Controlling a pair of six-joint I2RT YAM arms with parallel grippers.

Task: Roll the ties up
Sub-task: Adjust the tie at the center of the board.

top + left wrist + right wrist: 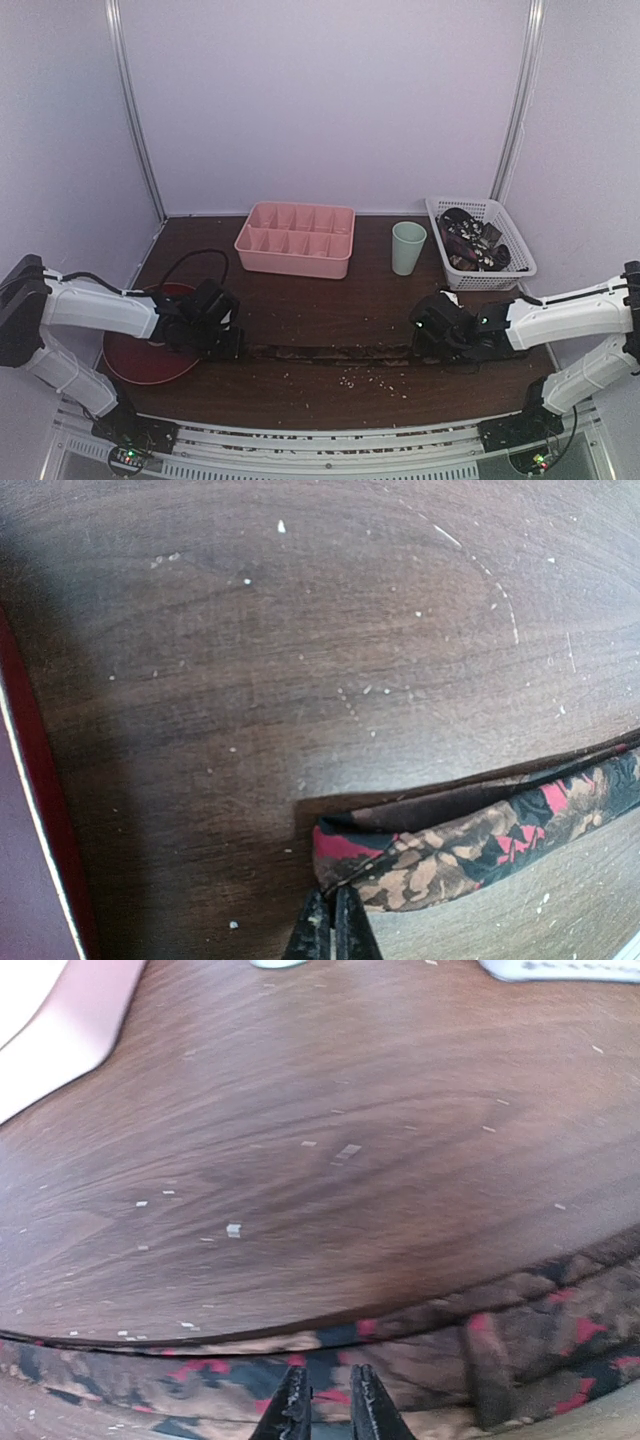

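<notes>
One tie (330, 352), dark with tan and red flowers, lies stretched across the brown table between my two grippers. My left gripper (232, 345) is shut on its left end. In the left wrist view the fingertips (333, 895) pinch the folded end of the tie (480, 835). My right gripper (425, 340) is over the tie partway along. In the right wrist view its gripper (328, 1380) stands narrowly apart, over the near edge of the tie (420, 1360), which looks blurred there. More ties (472, 240) lie piled in the basket.
A pink divided organiser (295, 240) stands at the back centre, a green cup (408, 247) to its right, then a white basket (518, 245). A red plate (140, 355) lies under the left arm. Pale crumbs dot the table front.
</notes>
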